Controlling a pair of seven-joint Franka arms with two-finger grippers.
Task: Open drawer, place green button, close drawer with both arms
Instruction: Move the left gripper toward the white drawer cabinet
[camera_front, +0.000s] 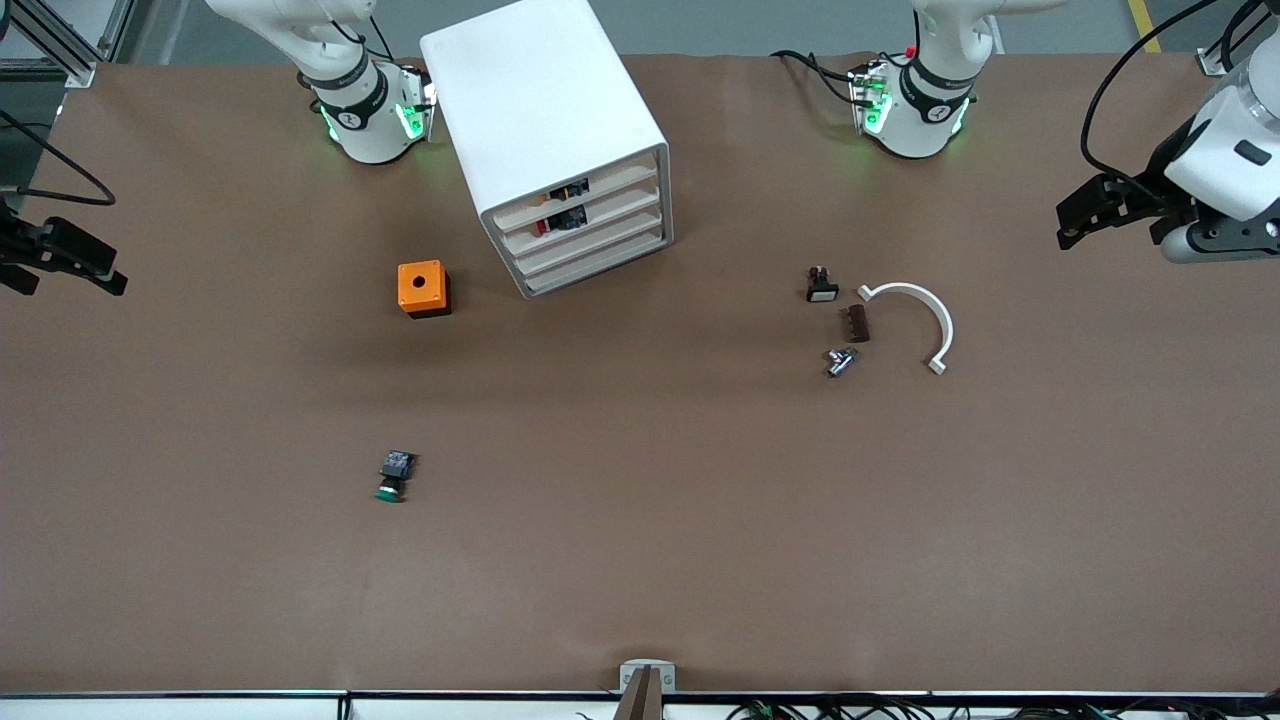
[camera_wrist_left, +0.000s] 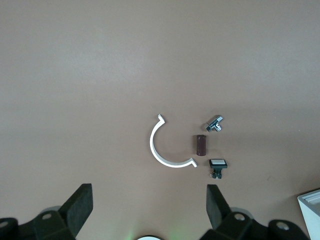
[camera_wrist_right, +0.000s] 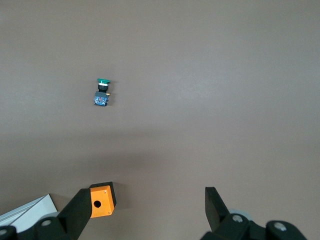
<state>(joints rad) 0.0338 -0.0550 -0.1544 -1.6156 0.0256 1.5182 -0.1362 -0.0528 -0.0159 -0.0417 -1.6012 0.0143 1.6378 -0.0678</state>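
Nothing started: both arms parked high at the table ends, both waiting. Left gripper hangs over the left arm's end of the table, fingers spread wide, holding nothing; same for the right gripper over the right arm's end, fingers apart and empty. Probably a neutral start pose, keeping the middle unobstructed for the cameras. The cabinet sits between the two bases, skewed so its drawer fronts face the front camera and slightly toward the left arm's end. The drawer, third down, is fully shut, flush with the others; the top two show red/dark parts through their slots. The button lies on its side on the bare table, green cap pointing toward the front camera, well apart from both grippers but far closer to the right one, and in plain sight of the right wrist view. My read: right arm picks, left arm pulls the drawer, since the fronts angle its way. Orange cube sits between the button and the right arm's base, near the cabinet. Below the left gripper's wrist camera is clutter: white C-shaped clip, brown block, small metal fitting, white-capped button. No legible labels or writing anywhere.
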